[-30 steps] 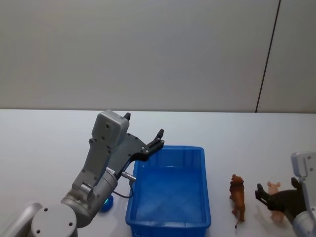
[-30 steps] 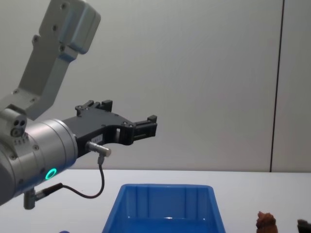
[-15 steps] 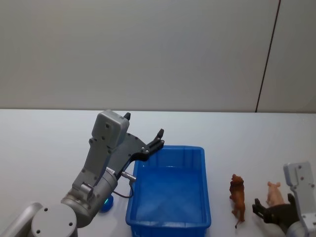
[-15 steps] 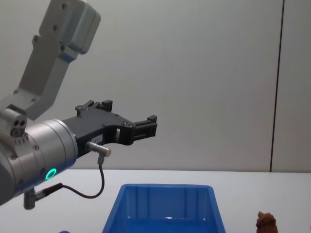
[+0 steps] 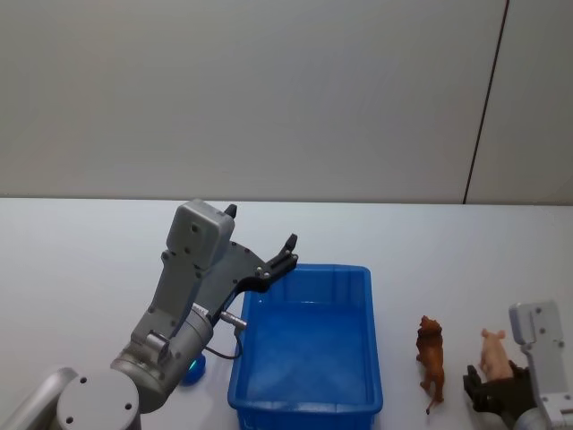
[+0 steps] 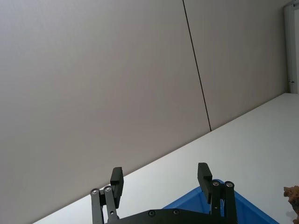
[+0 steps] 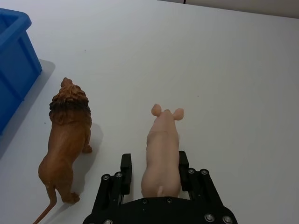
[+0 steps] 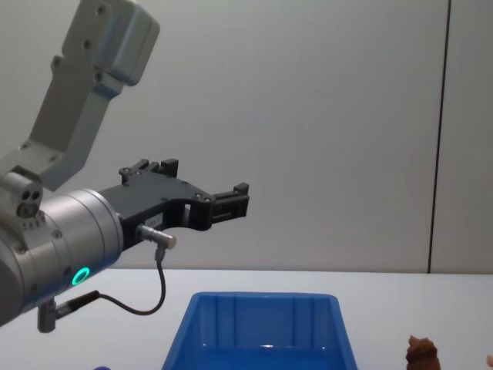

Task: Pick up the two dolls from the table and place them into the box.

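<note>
on your left, the left tool hangs in the air over the far left corner of the box, its two black fingers spread wide and holding nothing; in the chest view you see it side-on, well above the box's rim, pointing forward and to the right. the box sits on the white table straight ahead of the robot. just right of the box, apart from its wall, the brown doll stands upright on its legs, a maned lion shape with its head turned away from the robot and its thin tail trailing back toward it. further right, with a strip of table between the two, the pink doll stands the same way round, ears and snout pointing away. the right tool is down at table level by the near right corner of the head view, straddling the pink doll's hindquarters: one finger along each flank, jaws parted a little wider than the body, a sliver of gap showing on the side toward the brown doll; you cannot tell whether the other finger touches the doll
</note>
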